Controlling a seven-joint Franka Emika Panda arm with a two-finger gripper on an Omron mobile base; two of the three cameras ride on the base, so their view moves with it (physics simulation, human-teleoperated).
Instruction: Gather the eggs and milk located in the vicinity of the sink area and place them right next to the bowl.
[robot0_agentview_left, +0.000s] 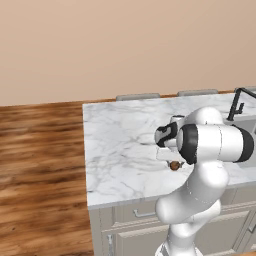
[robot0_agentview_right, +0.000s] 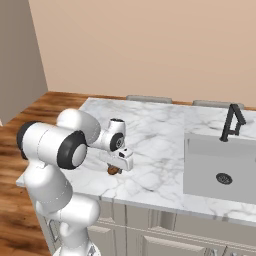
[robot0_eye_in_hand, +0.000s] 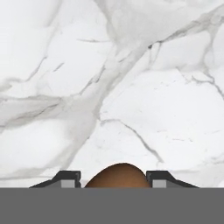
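- Hand view: brown egg right between the fingertips, sitting on the marble counter.
- Probably light, smooth, round, crackable; best pinched gently across the widest part.
- Gripper nearly closed around it; firm grip unclear.
- Sink well off to the side.

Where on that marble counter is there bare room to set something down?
Bare white marble counter stretches left of the gripper to the edge, and between it and the grey sink basin. It is crowded only around the small brown egg between its fingertips.
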